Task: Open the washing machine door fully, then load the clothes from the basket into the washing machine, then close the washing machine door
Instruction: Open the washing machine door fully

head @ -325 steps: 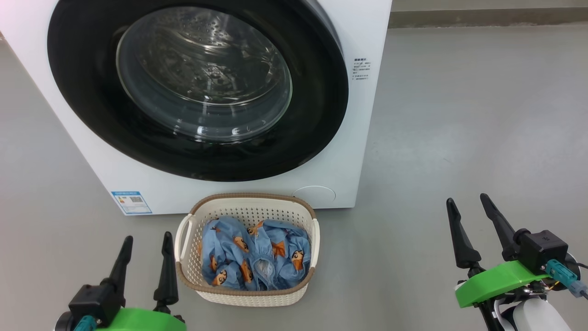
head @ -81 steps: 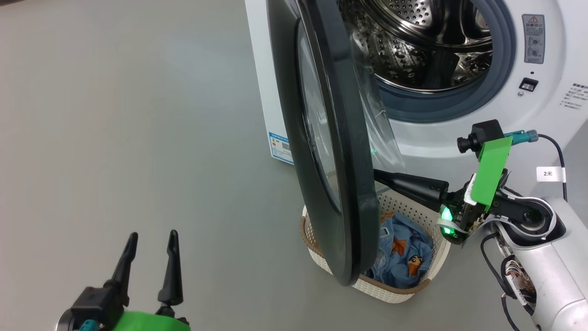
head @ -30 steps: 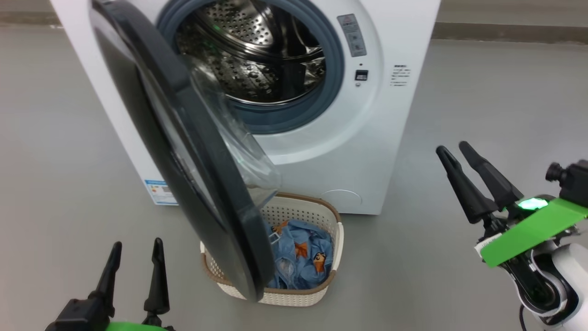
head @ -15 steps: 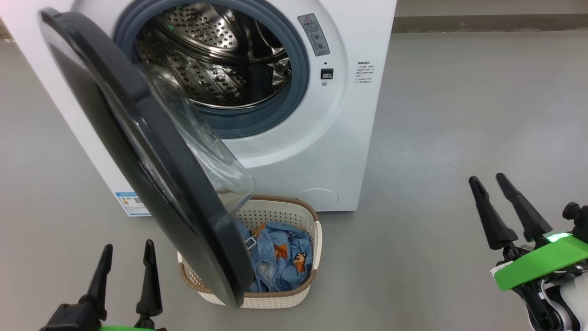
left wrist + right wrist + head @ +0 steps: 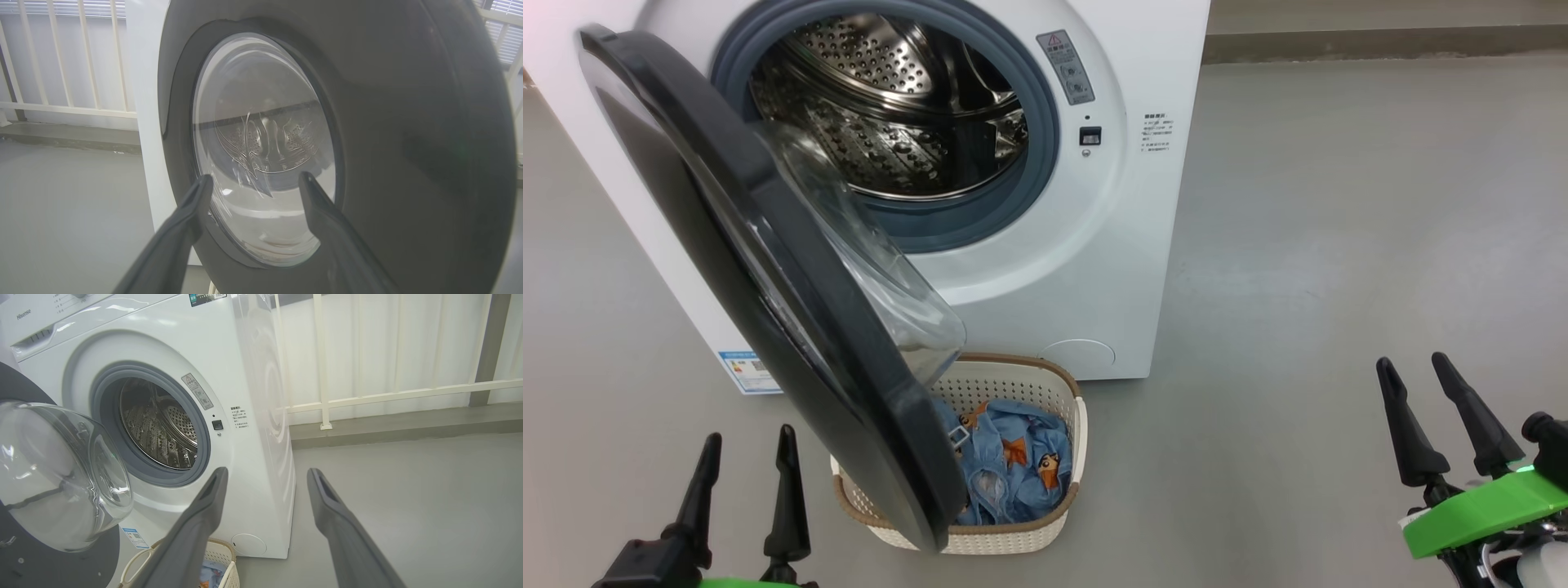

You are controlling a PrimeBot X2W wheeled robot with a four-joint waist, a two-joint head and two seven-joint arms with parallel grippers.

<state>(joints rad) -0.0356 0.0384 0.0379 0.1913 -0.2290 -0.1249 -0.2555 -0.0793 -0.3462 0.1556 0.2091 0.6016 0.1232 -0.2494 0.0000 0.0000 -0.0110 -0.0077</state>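
While the washing machine door (image 5: 768, 278) stands only partway open, reaching from 10 o'clock down to 6 o'clock in the head view, its lower edge overhangs the left part of the basket (image 5: 1021, 384). That basket sits on the floor at 6 o'clock, just before the washing machine (image 5: 1094, 269) and handy to the drum (image 5: 890, 122). The clothes (image 5: 1013, 457) lie inside it, half screened by the door, so we judge the door wants swinging wider before loading. Our left gripper (image 5: 749, 433) hovers at 7 o'clock and our right gripper (image 5: 1410, 361) at 4 o'clock. Both have their fingers parted, nothing between them, and are clear of everything.

From the left wrist, the left gripper (image 5: 255, 176) faces the door's outer side, the glass bowl (image 5: 261, 122) at 12 o'clock. It is spread and empty.

From the right wrist, the right gripper (image 5: 267, 470) is likewise spread and empty. With the basket (image 5: 220, 555) at 7 o'clock and the door's inner side at 9 o'clock, we judge this arm has the freer reach.
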